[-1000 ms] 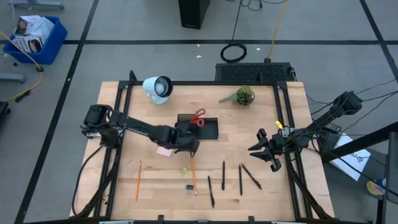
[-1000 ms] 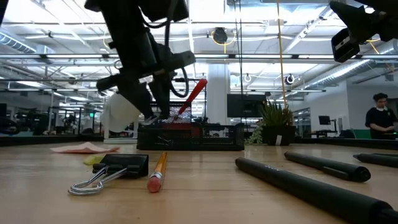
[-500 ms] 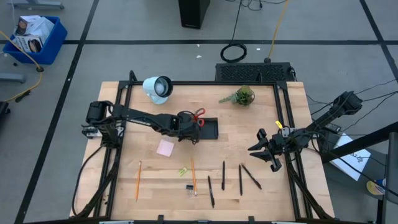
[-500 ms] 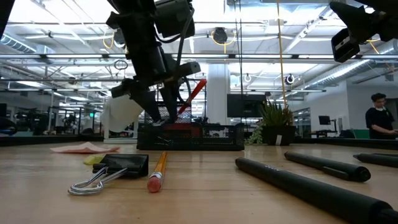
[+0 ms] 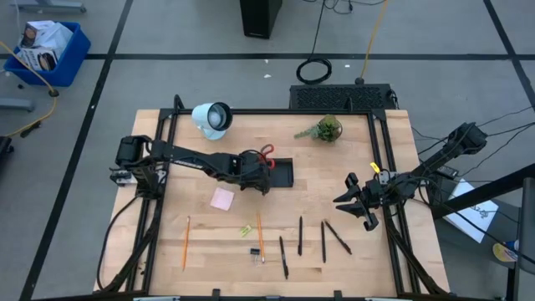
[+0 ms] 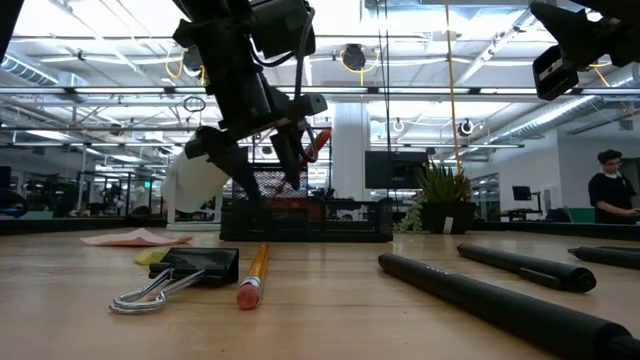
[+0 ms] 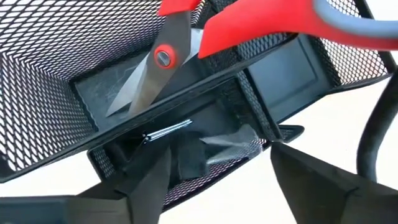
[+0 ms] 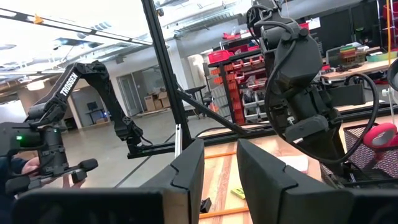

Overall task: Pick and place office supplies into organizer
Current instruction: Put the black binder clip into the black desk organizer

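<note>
Left wrist view, left tool [image 7: 214,180] fingers spread over organizer [image 7: 56,68], red-handled scissors [image 7: 186,43] and binder clip [image 7: 186,149] inside.

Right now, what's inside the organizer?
In the organizer, the scissors stand blades-down in the taller section, and a binder clip lies in the shallow compartment below the open left gripper. That gripper's fingers cover the compartment's near corners.

Scissors [image 7: 186,43] stand in the organizer [image 5: 280,174], a binder clip [image 7: 205,152] in its neighbouring compartment, pens [image 5: 322,238] in front.
</note>
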